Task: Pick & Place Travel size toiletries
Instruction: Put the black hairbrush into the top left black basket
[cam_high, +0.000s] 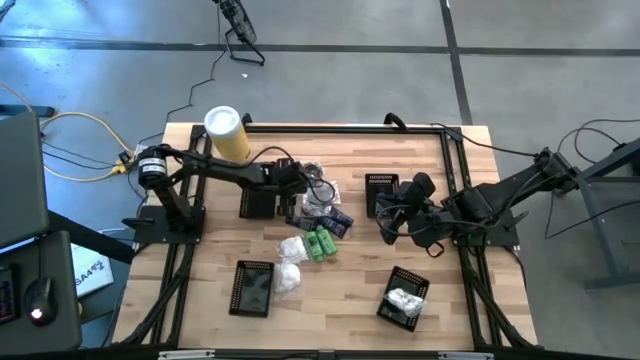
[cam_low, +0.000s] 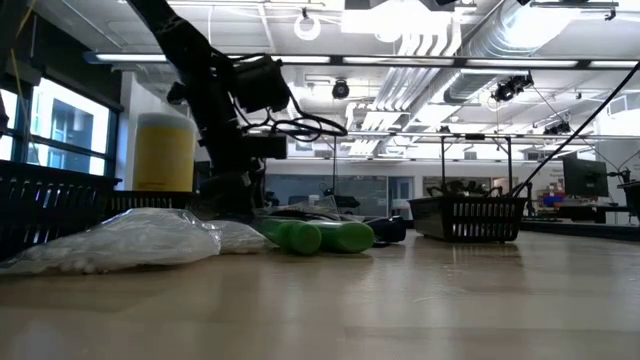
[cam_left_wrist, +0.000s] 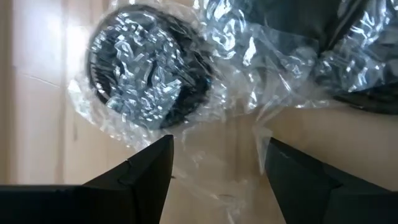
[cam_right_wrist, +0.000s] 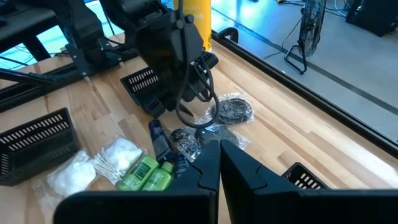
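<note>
The travel size toiletries lie in a pile at mid-table: silvery-clear packets (cam_high: 318, 190), dark blue tubes (cam_high: 336, 221), two green bottles (cam_high: 320, 243) and white packets (cam_high: 290, 262). My left gripper (cam_high: 303, 195) slants down over the pile's far left side, open. In the left wrist view its fingers (cam_left_wrist: 149, 168) stand on either side of the crinkled clear edge of a silvery-clear packet (cam_left_wrist: 146, 68) holding a dark round thing, just short of it. My right gripper (cam_high: 388, 228) hangs shut above the table, right of the pile, with nothing in it.
Black mesh baskets stand around the pile: one (cam_high: 257, 202) under my left arm, one (cam_high: 381, 190) at the far right, one (cam_high: 252, 288) at the near left, one (cam_high: 404, 298) at the near right with a white packet inside. A yellow canister (cam_high: 227, 132) stands at the far left.
</note>
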